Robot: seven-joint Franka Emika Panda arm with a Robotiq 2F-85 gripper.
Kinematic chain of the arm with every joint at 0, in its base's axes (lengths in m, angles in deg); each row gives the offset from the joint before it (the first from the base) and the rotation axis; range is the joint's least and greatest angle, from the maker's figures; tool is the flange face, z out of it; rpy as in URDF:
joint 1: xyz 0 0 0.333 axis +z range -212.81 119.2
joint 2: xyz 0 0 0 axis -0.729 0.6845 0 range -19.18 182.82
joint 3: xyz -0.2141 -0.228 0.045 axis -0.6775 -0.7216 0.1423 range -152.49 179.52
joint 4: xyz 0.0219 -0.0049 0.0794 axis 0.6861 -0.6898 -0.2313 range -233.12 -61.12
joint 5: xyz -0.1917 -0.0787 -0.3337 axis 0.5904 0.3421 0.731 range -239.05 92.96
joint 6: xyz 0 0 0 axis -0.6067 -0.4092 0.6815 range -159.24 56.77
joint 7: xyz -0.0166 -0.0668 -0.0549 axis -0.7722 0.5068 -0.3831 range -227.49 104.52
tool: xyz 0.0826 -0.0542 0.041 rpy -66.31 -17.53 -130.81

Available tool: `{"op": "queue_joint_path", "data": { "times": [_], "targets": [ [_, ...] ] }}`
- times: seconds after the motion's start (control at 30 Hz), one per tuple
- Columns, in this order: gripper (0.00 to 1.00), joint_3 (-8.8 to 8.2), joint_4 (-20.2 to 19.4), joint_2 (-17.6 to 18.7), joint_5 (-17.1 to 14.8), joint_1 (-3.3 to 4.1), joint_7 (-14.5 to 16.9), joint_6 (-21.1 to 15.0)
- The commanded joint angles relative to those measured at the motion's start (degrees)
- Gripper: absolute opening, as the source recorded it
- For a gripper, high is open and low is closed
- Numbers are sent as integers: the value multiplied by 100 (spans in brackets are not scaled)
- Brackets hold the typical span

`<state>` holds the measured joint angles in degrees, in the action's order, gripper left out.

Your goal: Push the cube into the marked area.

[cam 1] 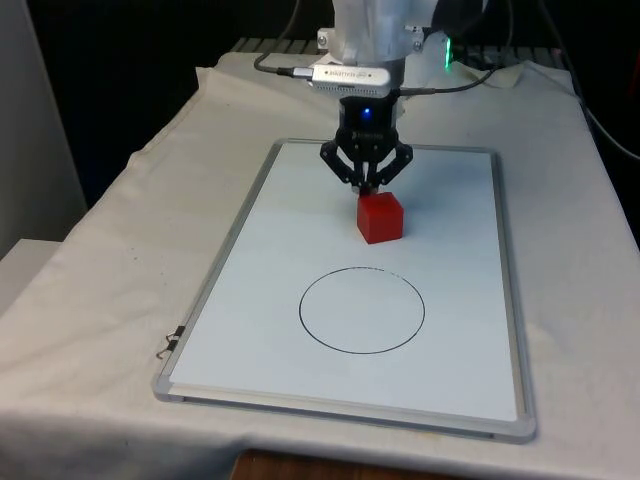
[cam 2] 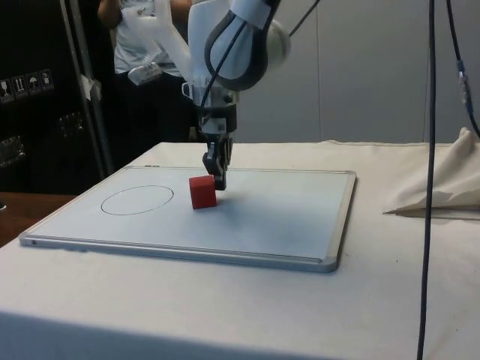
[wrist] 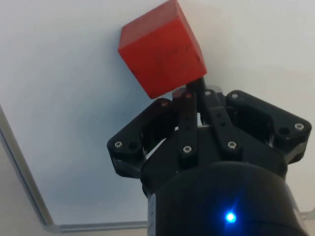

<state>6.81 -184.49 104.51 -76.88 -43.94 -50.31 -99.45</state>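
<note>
A red cube rests on the whiteboard, a short way on the robot's side of a black drawn circle. My gripper is shut, fingers pressed together, tips a little above the board and close to the cube's far face. From the side, the cube stands between the gripper and the circle. The wrist view has the cube right at the closed fingertips.
The whiteboard has a raised metal frame all round and lies on the white cloth. A small black clip lies by the board's near corner at the front view's left. A person stands behind the table. Cables hang at one side.
</note>
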Motion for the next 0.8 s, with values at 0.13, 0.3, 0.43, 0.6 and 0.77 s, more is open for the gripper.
{"op": "queue_joint_path", "data": {
  "times": [0.13, 0.3, 0.43, 0.6, 0.77],
  "targets": [
    [0, 155, 17, -92, -241, -69, 132, 103],
    [0, 212, 103, -80, -372, -74, 172, 143],
    [0, 252, 223, -52, -539, -80, 258, 218],
    [0, 275, 384, 17, -739, -80, 384, 309],
    [0, 304, 533, 92, -957, -69, 498, 395]
  ]
}}
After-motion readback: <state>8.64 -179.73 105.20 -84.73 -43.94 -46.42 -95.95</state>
